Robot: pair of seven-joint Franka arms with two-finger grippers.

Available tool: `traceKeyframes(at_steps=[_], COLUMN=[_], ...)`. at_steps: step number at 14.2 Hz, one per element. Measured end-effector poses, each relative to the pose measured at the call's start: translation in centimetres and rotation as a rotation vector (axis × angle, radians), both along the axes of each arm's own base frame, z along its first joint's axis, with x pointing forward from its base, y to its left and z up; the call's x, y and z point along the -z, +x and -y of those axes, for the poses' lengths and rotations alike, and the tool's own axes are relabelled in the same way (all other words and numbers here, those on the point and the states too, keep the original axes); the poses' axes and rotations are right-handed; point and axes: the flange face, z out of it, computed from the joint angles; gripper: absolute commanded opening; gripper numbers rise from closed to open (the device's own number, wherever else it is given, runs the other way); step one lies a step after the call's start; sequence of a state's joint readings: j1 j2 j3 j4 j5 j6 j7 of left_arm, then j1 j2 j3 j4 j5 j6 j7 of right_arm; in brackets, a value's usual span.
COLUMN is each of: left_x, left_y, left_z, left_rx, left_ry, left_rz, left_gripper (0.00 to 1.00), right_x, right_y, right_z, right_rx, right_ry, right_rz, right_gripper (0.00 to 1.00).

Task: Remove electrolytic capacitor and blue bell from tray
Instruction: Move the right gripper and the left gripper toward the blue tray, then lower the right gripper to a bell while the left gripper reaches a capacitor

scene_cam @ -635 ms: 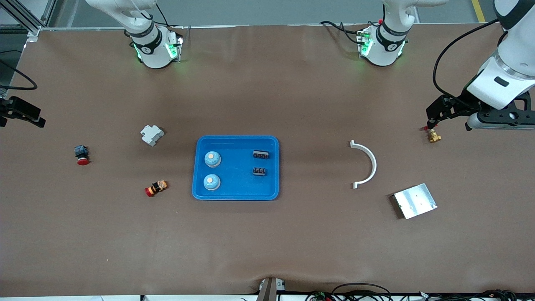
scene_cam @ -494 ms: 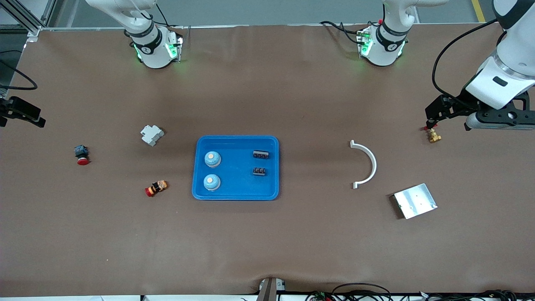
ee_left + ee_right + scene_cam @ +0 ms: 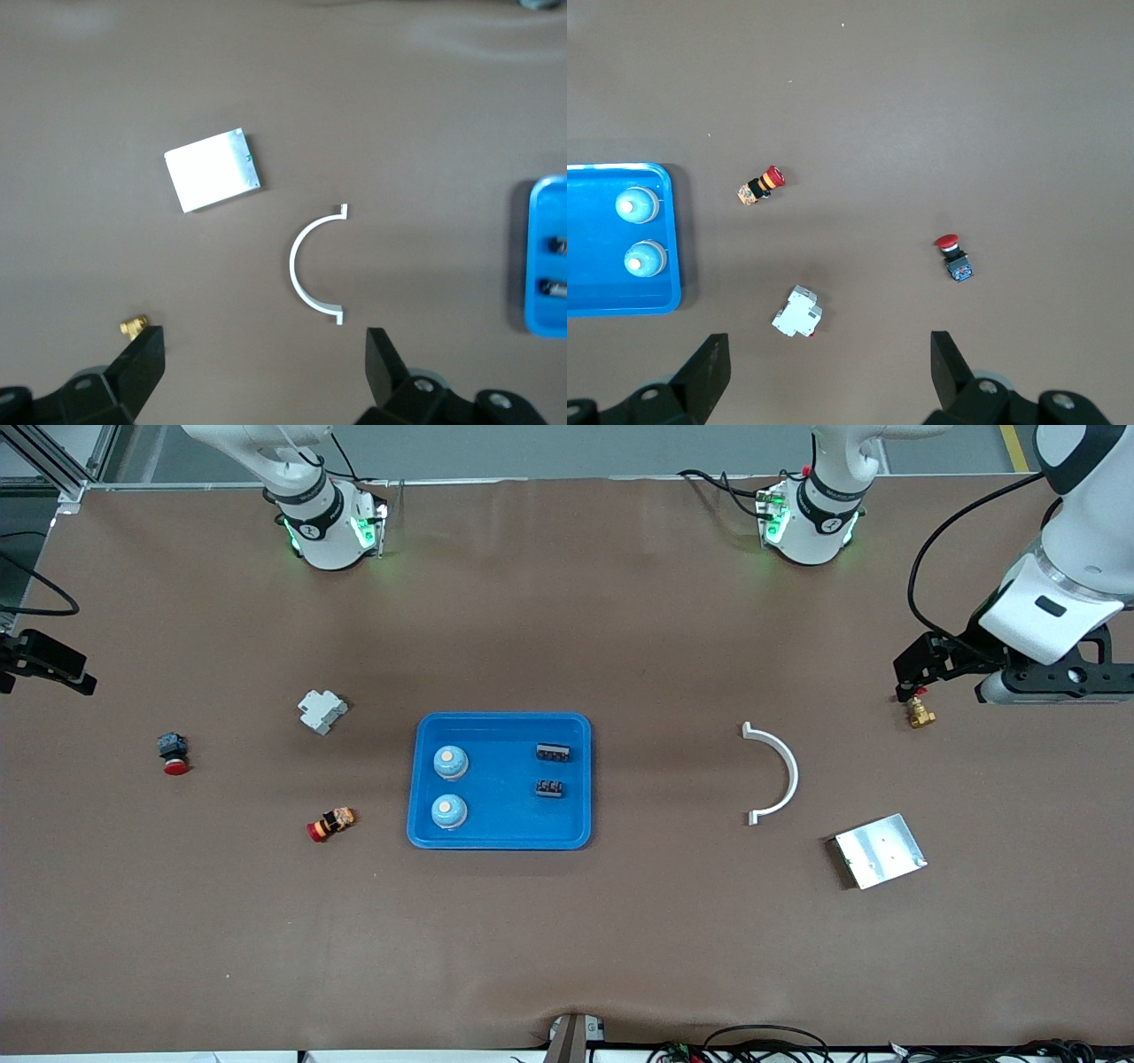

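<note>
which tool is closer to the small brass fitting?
Left. The left tool hangs open high above the small brass fitting at the left arm's end of the table. The right tool sits open at the right arm's end, past the bright blue plastic tray.

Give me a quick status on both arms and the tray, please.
Left gripper open over brass fitting. Right gripper open, waiting at its table end. Blue tray holds two bells, two black parts. Nothing blocking.

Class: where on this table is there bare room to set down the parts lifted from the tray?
Bare table lies between the tray and the white curved bracket, and all along the camera edge nearer than the metal plate. The tray itself has free room too.
</note>
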State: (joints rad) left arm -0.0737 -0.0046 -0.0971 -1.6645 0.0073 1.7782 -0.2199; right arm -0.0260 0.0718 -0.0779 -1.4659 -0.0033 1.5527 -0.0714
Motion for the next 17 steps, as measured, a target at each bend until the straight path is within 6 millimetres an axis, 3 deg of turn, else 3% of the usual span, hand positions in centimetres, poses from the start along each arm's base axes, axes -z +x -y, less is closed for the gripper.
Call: traceKeyframes(at_steps=[3, 5, 10, 12, 15, 17], left_x=[1.0, 2.5, 5.5, 6.2, 7.0, 7.3], left_y=[-0.2, -0.2, 0.3, 0.3, -0.3, -0.9], left_z=[0.3, 2.1, 5.7, 7.1, 10.6, 13.2], left_rx=[-0.258, -0.445, -0.677, -0.751, -0.779, -0.836], left_ry=[-0.02, -0.029, -0.032, -0.035, -0.043, -0.054], left_rz=[-0.041, -0.074, -0.118, -0.123, -0.122, -0.117], left_gripper=[1.0, 1.0, 1.0, 1.0, 1.0, 1.0], right_x=[0.0, 0.1, 2.7, 4.6, 8.6, 12.5], right_y=[0.0, 0.1, 1.5, 2.4, 4.4, 5.6], right_z=[0.2, 0.2, -0.5, -2.7, -8.9, -13.0], right_rx=[0.003, 0.003, -0.009, -0.043, 0.011, 0.072], right_ry=[0.0, 0.001, 0.009, 0.015, 0.009, 0.005], right_rz=[0.003, 0.002, -0.035, -0.06, -0.09, -0.118], right_gripper=[1.0, 1.0, 1.0, 1.0, 1.0, 1.0])
